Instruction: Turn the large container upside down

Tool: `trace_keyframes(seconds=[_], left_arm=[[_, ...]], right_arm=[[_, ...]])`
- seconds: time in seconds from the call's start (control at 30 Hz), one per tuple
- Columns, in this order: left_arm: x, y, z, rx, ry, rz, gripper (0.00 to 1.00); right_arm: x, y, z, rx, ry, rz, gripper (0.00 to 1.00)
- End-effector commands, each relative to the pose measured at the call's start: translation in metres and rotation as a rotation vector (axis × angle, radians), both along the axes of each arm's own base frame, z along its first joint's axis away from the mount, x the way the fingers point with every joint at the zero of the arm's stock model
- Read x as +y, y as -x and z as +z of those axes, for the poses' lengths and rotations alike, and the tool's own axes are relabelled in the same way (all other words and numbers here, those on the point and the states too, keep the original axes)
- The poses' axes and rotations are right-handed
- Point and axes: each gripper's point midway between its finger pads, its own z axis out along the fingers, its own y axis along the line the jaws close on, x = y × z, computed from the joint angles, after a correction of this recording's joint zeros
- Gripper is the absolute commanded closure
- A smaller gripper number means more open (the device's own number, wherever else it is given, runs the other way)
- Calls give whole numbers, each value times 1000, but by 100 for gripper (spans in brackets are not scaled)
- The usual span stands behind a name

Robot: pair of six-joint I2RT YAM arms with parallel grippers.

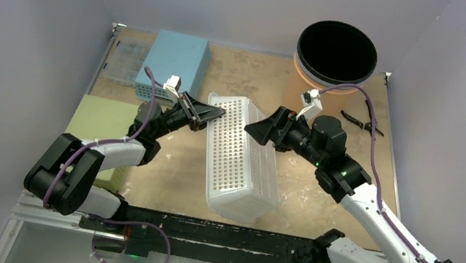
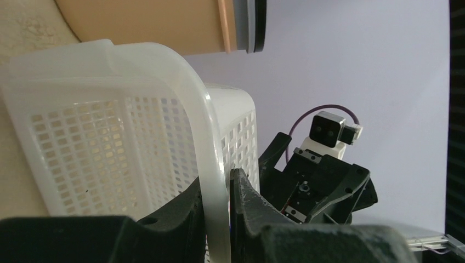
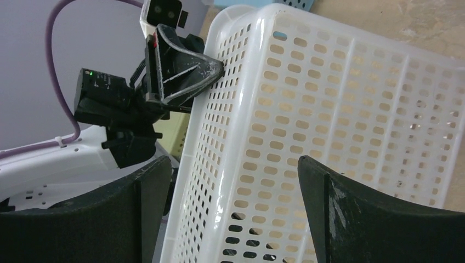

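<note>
The large container is a white perforated basket (image 1: pixel 240 158) in the middle of the table, tipped up on its side with a perforated face turned up. My left gripper (image 1: pixel 218 111) is shut on the basket's rim at its far left corner; in the left wrist view the rim (image 2: pixel 214 164) runs between the closed jaws of that gripper (image 2: pixel 216 192). My right gripper (image 1: pixel 253 129) is open at the basket's far right side, holding nothing. In the right wrist view, the right gripper (image 3: pixel 233 164) has its fingers spread before the basket's wall (image 3: pixel 329 109), and the left gripper (image 3: pixel 186 74) shows beyond.
An orange bucket with a black rim (image 1: pixel 336 56) stands at the back right. A blue box (image 1: pixel 174 59) and a clear box (image 1: pixel 123 61) lie at the back left, a green box (image 1: pixel 101 123) at the left. Pliers (image 1: pixel 362 122) lie on the right.
</note>
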Motion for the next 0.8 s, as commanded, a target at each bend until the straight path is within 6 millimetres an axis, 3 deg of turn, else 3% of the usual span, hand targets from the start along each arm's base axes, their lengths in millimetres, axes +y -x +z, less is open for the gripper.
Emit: trace_keyframes(seconds=[0.0, 0.23, 0.43, 0.77], left_arm=[[-1, 2, -24, -112, -206, -17, 100], [4, -1, -70, -36, -421, -39, 100], [13, 0, -96, 24, -535, -40, 90], [22, 2, -117, 92, -604, -20, 79]], right_arm=[[-17, -9, 10, -45, 40, -89, 11], [-41, -14, -15, -6, 153, -199, 5], [-52, -14, -48, 82, 184, -276, 3], [-49, -14, -72, 140, 176, -284, 1]])
